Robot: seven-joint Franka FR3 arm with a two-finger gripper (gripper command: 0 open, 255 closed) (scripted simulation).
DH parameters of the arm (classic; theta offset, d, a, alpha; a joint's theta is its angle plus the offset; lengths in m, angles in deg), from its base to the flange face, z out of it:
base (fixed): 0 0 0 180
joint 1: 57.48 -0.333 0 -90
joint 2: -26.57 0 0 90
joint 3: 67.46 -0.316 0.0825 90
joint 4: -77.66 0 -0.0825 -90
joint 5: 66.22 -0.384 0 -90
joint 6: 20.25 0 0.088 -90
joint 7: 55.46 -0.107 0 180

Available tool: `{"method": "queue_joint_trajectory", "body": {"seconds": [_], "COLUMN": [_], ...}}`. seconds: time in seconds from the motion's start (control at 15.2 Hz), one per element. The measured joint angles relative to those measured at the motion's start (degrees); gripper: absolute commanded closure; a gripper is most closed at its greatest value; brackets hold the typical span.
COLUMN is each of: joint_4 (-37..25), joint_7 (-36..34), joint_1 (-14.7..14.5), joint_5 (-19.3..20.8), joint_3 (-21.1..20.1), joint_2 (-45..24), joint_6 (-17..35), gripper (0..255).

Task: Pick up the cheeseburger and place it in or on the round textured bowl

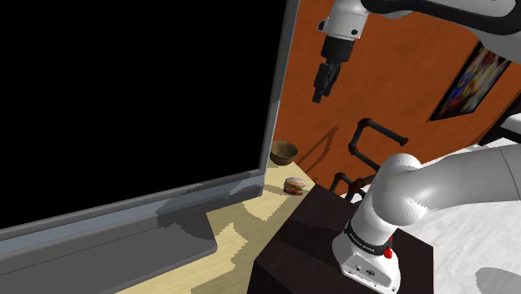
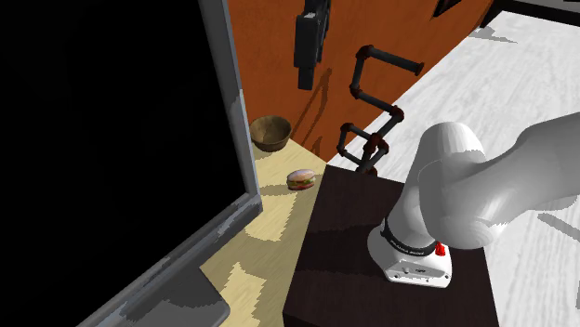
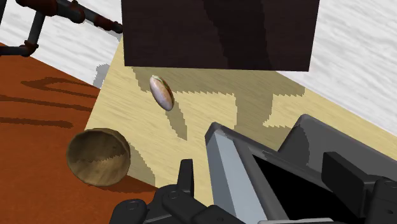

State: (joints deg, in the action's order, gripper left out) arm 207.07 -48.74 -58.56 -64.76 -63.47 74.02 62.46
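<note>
The cheeseburger (image 1: pixel 294 185) lies on the pale wooden tabletop (image 1: pixel 242 225), just beyond the dark stand's far corner; it is also seen as the small bun (image 2: pixel 300 179) and the burger (image 3: pixel 161 92). The round brown bowl (image 1: pixel 283 152) stands upright against the orange wall, a short way past the burger, and appears again as the bowl (image 2: pixel 270 132) and the bowl (image 3: pixel 98 156). My black gripper (image 1: pixel 322 86) hangs high above both, pointing down, with nothing in it. It shows near the top as the gripper (image 2: pixel 306 65) and at the bottom edge as the gripper (image 3: pixel 189 188).
A large grey-framed screen (image 1: pixel 275 108) with a black face stands on the table close beside the gripper's path. The dark stand (image 2: pixel 344 251) borders the burger. Dark pipework (image 2: pixel 372 102) runs along the orange wall (image 1: pixel 392 75). A picture (image 1: pixel 469 83) hangs there.
</note>
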Motion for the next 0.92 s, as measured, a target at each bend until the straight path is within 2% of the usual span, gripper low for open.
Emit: {"method": "queue_joint_trajectory", "body": {"seconds": [0.2,0.66,0.92], "joint_4": [2.8,16.7,23.5], "joint_7": [1.0,6.5,9.8], "joint_1": [0.0,0.6,1.1], "joint_5": [0.6,3.9,6.3], "joint_3": [0.7,4.8,7.7], "joint_2": [0.8,3.7,2.9], "joint_6": [2.0,13.0,20.5], "gripper": [0,0,0]}}
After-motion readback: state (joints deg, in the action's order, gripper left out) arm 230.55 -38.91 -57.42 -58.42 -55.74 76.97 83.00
